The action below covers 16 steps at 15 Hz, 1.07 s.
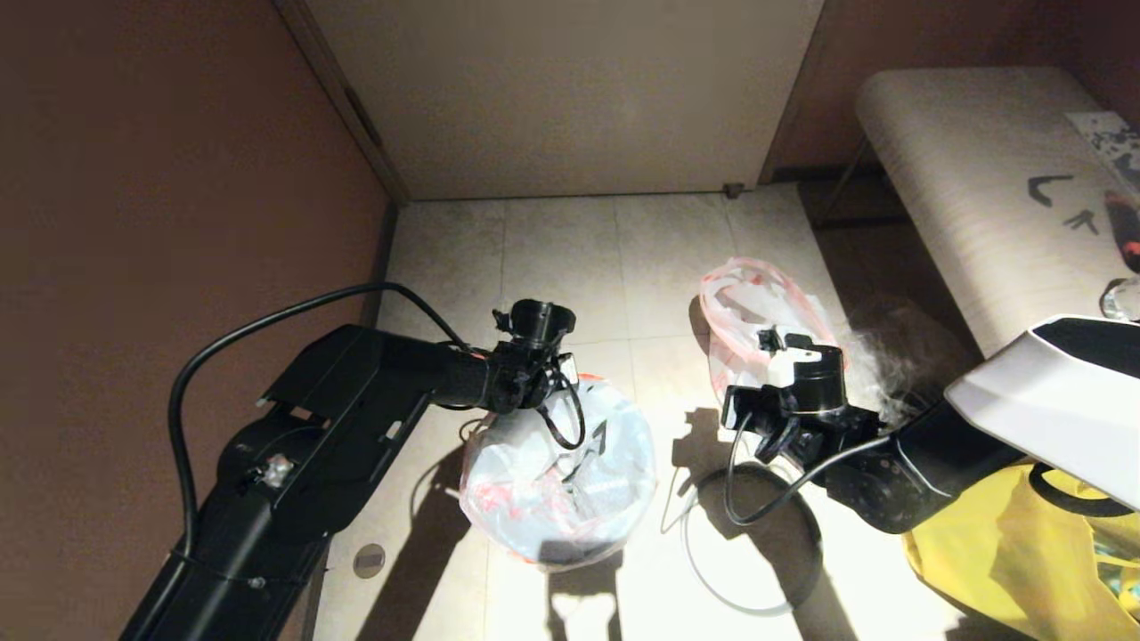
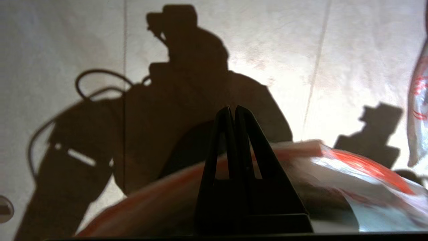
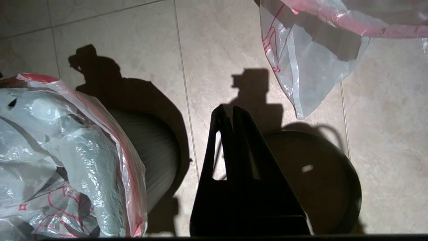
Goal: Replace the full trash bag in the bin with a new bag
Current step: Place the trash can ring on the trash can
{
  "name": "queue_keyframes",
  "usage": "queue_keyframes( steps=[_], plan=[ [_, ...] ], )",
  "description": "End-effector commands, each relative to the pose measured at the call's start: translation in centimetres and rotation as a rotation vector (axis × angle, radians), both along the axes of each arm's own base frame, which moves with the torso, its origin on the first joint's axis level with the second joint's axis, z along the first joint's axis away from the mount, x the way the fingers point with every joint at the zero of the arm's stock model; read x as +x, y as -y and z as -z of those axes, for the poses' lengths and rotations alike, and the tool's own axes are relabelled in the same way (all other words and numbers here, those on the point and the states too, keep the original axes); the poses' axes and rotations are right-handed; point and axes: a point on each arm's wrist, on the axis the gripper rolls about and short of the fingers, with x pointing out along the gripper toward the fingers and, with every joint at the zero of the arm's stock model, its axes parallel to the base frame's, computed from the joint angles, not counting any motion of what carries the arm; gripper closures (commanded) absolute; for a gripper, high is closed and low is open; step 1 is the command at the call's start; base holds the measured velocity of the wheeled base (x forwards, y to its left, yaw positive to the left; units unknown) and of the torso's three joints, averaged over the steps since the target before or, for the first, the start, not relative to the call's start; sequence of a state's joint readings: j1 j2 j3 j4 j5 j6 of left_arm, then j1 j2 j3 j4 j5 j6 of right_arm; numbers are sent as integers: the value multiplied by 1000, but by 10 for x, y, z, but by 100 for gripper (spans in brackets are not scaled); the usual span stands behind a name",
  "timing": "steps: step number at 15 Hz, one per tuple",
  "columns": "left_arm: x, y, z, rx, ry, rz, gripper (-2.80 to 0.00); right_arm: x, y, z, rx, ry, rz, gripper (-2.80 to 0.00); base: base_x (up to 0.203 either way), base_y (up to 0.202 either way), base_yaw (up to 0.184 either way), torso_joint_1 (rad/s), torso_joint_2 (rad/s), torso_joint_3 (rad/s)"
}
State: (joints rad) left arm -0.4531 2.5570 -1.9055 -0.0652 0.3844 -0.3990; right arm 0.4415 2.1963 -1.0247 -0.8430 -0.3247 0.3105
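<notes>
My left claw (image 2: 233, 112) hung just above the full bag (image 1: 557, 472), and its two fingers were pressed together with nothing between them. The full bag sat in the bin (image 3: 157, 157), puffed up over the top so that I could see only a bit of the bin's side. The bag's red edge (image 2: 301, 149) ran right under my left fingers, very close, but I could not tell if they touched it. My right claw (image 3: 230, 112) was pressed together too and held nothing. It hung over the thin hoop (image 1: 712, 583) that lay flat on the floor (image 1: 570, 249), beside the bin. The new bag (image 1: 757, 303) lay limp on the floor just past my right claw, well apart from the bin. A big yellow bag (image 1: 997, 552) sat off to my right. I thought the job right then was to get the full bag out, and that job was not yet done. To do it well, I thought I should spread my left fingers first, then dip down so the red edge went in between them, and then squeeze. The edge looked thin and slippery, so a good bite on the thick red part seemed best. I thought a slow, straight lift would be safest, or the light bin might come up too or tip over
</notes>
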Motion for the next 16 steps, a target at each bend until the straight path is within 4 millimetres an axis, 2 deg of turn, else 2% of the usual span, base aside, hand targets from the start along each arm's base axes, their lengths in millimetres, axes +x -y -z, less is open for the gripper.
queue_keyframes(
  steps=[1,2,4,7,9,11,13,16],
  plan=[
    [0,-2,-3,-11,6,-14,0,-4,2,-9,8,17,2,0,0,0,0,0,0,0],
    [-2,-3,-16,-27,22,-22,0,-5,3,-6,1,7,5,0,0,0,0,0,0,0],
    [-14,-5,-54,-69,70,-33,0,-1,19,15,-31,-58,42,0,0,0,0,0,0,0],
    [-47,-10,-109,-108,133,-39,0,7,51,63,-107,-225,123,0,0,0,0,0,0,0],
    [-73,-9,-131,-124,146,-21,0,16,74,87,-117,-281,172,0,0,0,0,0,0,0],
    [-91,6,-141,-121,154,25,0,27,92,111,-129,-325,176,0,0,0,0,0,0,0],
    [-105,12,-156,-129,181,57,0,33,105,137,-163,-380,132,0,0,0,0,0,0,0],
    [-115,17,-167,-145,201,78,0,43,122,179,-289,-444,18,0,0,0,0,0,0,0]
  ],
)
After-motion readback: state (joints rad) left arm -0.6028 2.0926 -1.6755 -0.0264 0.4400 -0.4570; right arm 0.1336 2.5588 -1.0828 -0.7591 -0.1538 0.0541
